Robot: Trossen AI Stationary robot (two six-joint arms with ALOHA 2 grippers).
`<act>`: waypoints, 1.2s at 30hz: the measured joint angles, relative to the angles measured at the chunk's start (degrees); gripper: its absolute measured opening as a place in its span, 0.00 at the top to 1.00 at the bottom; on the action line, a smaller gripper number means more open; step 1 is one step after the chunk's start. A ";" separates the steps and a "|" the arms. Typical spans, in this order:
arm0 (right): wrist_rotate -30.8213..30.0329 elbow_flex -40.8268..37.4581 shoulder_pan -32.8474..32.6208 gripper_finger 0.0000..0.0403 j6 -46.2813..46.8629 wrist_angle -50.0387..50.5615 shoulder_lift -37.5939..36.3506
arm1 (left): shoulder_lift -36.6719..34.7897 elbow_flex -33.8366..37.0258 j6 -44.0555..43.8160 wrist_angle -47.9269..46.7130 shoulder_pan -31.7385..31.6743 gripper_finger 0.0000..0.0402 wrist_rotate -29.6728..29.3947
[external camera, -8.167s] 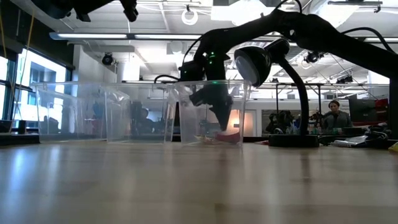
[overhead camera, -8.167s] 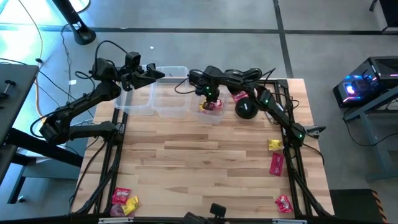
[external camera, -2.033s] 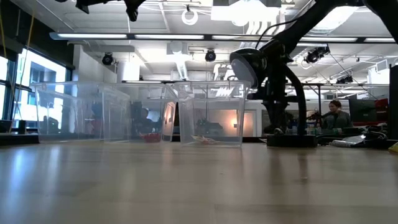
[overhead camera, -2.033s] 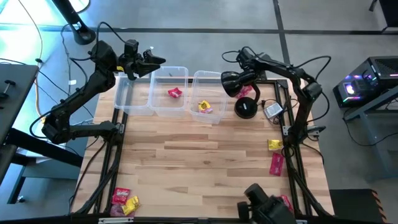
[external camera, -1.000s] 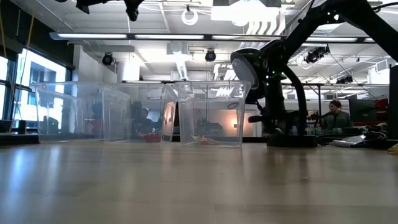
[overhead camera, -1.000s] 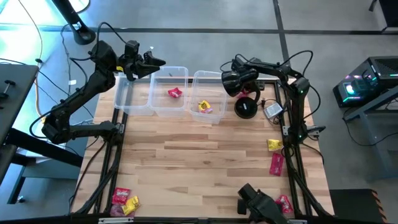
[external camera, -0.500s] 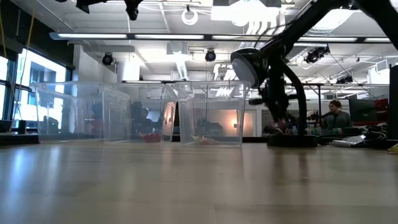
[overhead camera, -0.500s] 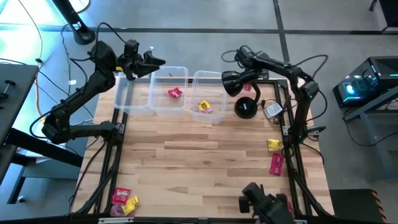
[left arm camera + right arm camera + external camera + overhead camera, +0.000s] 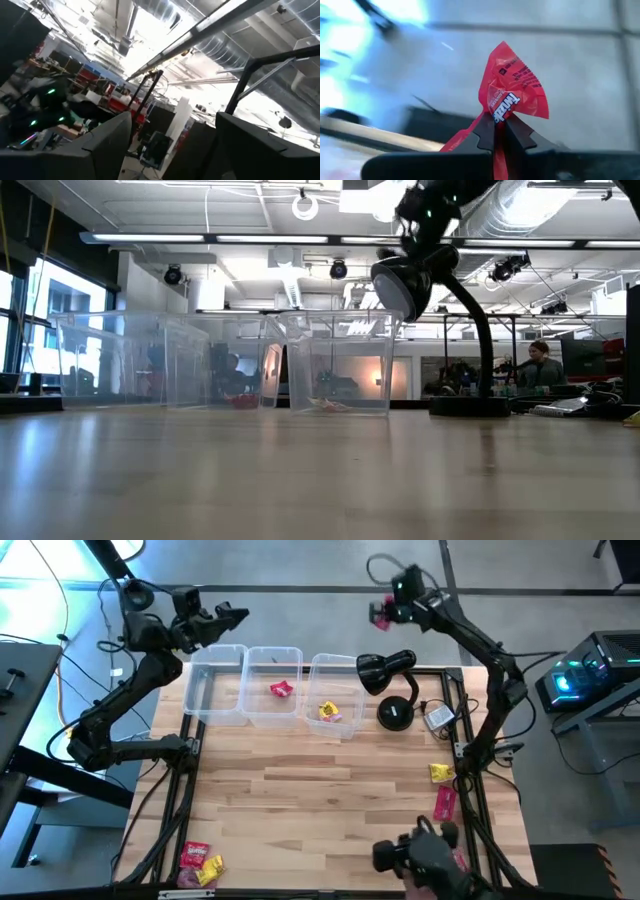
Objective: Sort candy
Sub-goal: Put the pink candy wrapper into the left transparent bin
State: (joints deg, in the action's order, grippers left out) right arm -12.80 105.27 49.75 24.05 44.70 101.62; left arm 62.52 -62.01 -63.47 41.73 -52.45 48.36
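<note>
Grey concrete floor (image 9: 300, 565), bright ceiling lights (image 9: 305, 205), windows (image 9: 45, 300) w/ daylight.

Three clear plastic tubs (image 9: 274, 688) stand in a row along the far edge of the wooden desk (image 9: 320, 800); just beside the rightmost tub stands a black desk lamp (image 9: 390, 690), its round base (image 9: 396, 715) on the desk and its head turned toward the tubs; a small grey box (image 9: 437, 718) lies near the base; in the low view a person (image 9: 537, 363) sits in the room behind.

Red candy (image 9: 512, 95) w/ white print, black lamp (image 9: 388, 690)
</note>
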 joint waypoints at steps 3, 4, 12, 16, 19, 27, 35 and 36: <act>5.87 4.37 -2.21 0.99 0.37 -6.35 0.00 | 0.61 -2.22 4.46 -5.29 1.06 0.29 0.26; 7.63 5.37 -3.20 0.99 0.61 -8.85 0.00 | 0.93 -2.67 6.80 -7.54 1.58 0.29 0.26; 15.50 8.25 -14.54 0.99 -0.08 -23.07 0.02 | 4.02 -3.85 24.49 -24.39 4.79 0.29 -2.50; 17.25 8.25 -19.81 0.99 -5.57 -26.86 0.06 | 5.65 -3.83 30.75 -24.91 7.30 0.29 -2.09; 21.06 8.25 -22.98 0.99 -7.79 -30.23 0.07 | 6.41 -3.85 34.92 -24.79 8.68 0.29 -1.99; 22.51 8.31 -28.29 0.99 -12.60 -33.40 0.09 | 9.72 -3.86 36.21 -25.30 10.33 0.29 -2.91; 22.48 8.31 -29.31 0.99 -16.70 -33.16 0.33 | 10.82 -3.86 37.63 -24.97 13.26 0.29 -3.63; 22.48 8.31 -29.31 0.99 -17.01 -33.17 0.33 | 10.81 -3.86 37.62 -24.71 13.72 0.29 -3.60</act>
State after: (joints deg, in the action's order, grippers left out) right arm 9.67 113.58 20.45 7.04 11.53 101.95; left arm 73.33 -65.87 -25.85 17.02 -38.73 44.76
